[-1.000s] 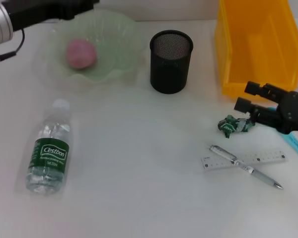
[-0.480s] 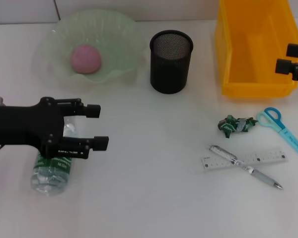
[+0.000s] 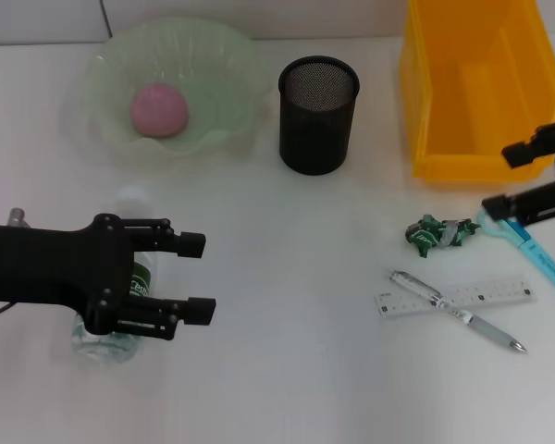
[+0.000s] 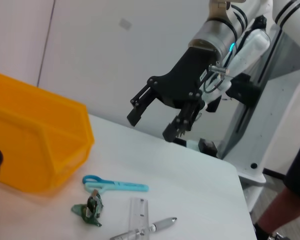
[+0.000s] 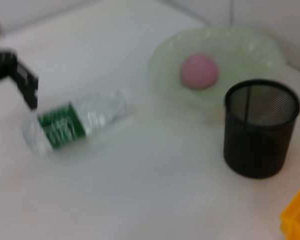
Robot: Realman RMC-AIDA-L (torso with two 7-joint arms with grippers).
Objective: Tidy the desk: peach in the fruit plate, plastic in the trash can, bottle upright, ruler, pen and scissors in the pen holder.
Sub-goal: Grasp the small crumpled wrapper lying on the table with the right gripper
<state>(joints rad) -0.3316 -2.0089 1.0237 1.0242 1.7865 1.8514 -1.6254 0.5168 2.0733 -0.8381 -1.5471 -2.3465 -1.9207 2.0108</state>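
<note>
At the left of the head view, the left gripper (image 3: 194, 277) hangs over the bottle (image 3: 120, 319), and its jaws are spread wide with nothing between them. I think it is there to grab the bottle, because the bottle lies on its side on the desk (image 3: 277, 370) and has to stand up. The bottle is clear plastic with a green label and a pale cap. Most of it hides under the black arm.

In the upper left sits the fruit plate (image 3: 217, 111), pale green with a wavy edge. The pink peach (image 3: 158, 108) is already in it, so that job looks done.

In the upper middle stands the pen holder (image 3: 318, 116), a black mesh cup. Nothing shows inside it.

At the upper right is the trash can (image 3: 476, 83), a yellow box with nothing showing inside.

Lower right, a green scrunched plastic (image 3: 437, 232) scrap lies just under the yellow box. Below it the silver pen (image 3: 458, 312) lies across the clear ruler (image 3: 455, 297). The blue scissors (image 3: 535, 252) lie at the right edge.

The right gripper (image 3: 529, 179) hangs above the scissors handle. Its jaws are apart and hold nothing. I think it may go for the scissors or the plastic.
</note>
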